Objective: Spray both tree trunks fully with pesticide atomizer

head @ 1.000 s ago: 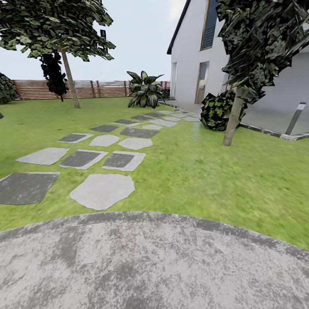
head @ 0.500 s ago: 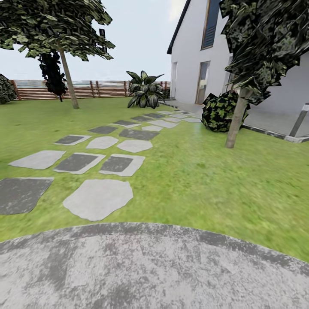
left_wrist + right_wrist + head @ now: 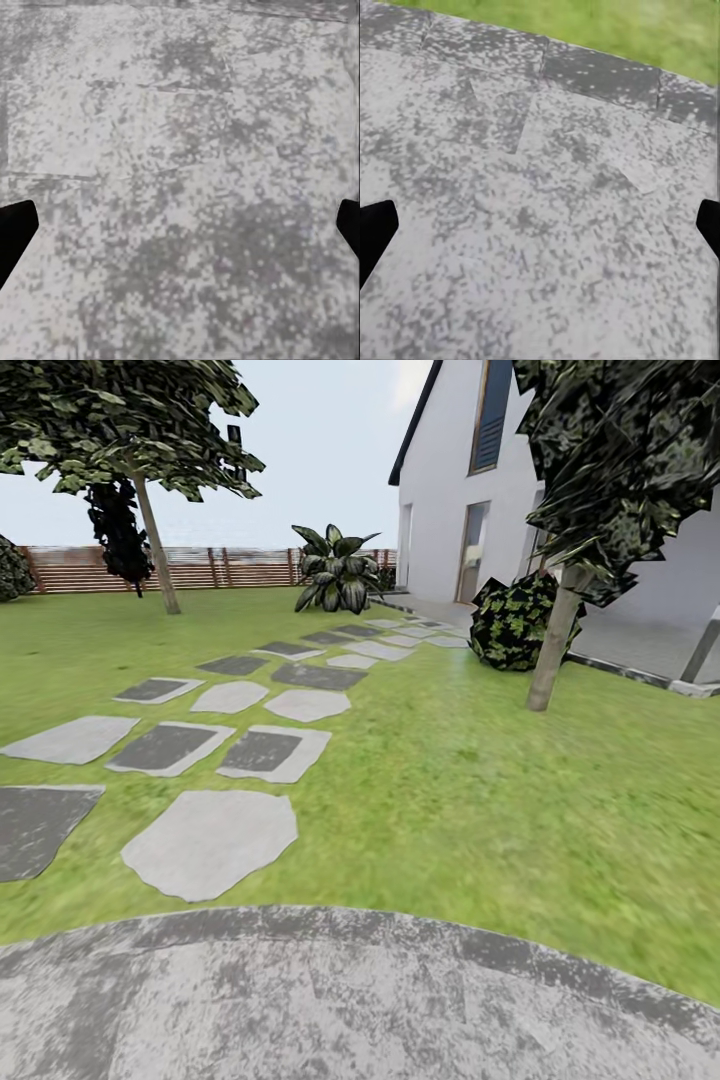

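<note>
In the head view a curved apron of mottled grey paving (image 3: 340, 1000) spans the bottom of the frame, its rounded edge meeting the grass lawn (image 3: 450, 790) that fills the middle. The lawn lies wide and open at centre and lower right. At left a path of stepping stones (image 3: 212, 842), some pale and some dark, runs from the lower left toward the centre. The stone at the far left edge is cut off by the frame.

At right centre a tree trunk (image 3: 554, 652) rises tilted from the grass, pale and bare, with its dark leafy canopy (image 3: 620, 470) cut off by the top and right edges. A dark round bush (image 3: 512, 622) stands just behind it. A second tree, with a thinner-looking trunk (image 3: 157, 550), stands at upper left near the brown slat fence (image 3: 210, 567), which closes the far edge of the lawn. A dark bushy shape hangs beside that trunk; what it belongs to is hard to make out. A broad striped-leaf plant (image 3: 335, 570) sits at upper centre, beside the white house (image 3: 450, 490). A slanted post at the right edge is partly cropped.

The left wrist view shows speckled grey paving, with the left gripper (image 3: 180, 232) spread wide: only dark fingertips (image 3: 15, 232) enter at the two side edges. The right gripper (image 3: 540, 232) is equally wide, over paving whose far edge borders grass.
</note>
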{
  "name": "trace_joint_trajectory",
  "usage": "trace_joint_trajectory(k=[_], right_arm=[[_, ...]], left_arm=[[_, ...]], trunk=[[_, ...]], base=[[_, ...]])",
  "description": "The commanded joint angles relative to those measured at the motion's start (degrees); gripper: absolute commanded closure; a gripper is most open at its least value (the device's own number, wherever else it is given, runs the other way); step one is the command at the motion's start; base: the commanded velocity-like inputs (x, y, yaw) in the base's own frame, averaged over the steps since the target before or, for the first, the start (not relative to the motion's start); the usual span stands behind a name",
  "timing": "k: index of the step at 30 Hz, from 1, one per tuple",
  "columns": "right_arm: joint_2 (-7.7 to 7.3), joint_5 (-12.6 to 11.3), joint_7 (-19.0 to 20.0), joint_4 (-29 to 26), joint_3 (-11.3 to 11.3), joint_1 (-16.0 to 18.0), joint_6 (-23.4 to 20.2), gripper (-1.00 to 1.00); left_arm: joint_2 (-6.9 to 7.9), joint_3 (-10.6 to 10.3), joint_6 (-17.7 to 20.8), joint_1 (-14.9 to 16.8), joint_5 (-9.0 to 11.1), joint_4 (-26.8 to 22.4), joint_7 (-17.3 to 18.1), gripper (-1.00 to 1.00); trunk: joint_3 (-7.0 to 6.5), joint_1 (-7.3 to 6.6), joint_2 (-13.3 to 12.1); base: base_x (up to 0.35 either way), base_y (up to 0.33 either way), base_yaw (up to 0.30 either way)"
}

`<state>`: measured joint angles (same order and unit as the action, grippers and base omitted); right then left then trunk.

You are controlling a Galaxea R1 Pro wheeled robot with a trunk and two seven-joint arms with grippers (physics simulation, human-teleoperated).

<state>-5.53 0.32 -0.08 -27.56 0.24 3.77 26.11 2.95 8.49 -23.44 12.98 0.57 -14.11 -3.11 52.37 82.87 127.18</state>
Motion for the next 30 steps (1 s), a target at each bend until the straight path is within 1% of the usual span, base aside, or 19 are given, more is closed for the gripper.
trace_joint_trajectory(k=[1,16,30], right_arm=[[-0.01,0.03,-0.01,0.05,0.02,0.04,0.17,-1.00],[-0.01,0.03,-0.01,0.05,0.02,0.01,0.17,-1.00],[-0.01,0.03,-0.01,0.05,0.02,0.02,0.17,-1.00]], left_arm=[[0.00,-0.04,-0.20,0.03,0.05,0.05,-0.15,-1.00],[-0.05,-0.14,-0.20,0.03,-0.05,0.05,-0.15,-1.00],[-0.05,-0.06,-0.20,0.03,0.04,0.05,-0.15,-1.00]], trunk=[[0.05,0.02,0.02],[0.05,0.02,0.02],[0.05,0.02,0.02]], base=[[0.277,-0.163,0.000],[0.224,-0.201,0.000],[0.127,-0.254,0.000]])
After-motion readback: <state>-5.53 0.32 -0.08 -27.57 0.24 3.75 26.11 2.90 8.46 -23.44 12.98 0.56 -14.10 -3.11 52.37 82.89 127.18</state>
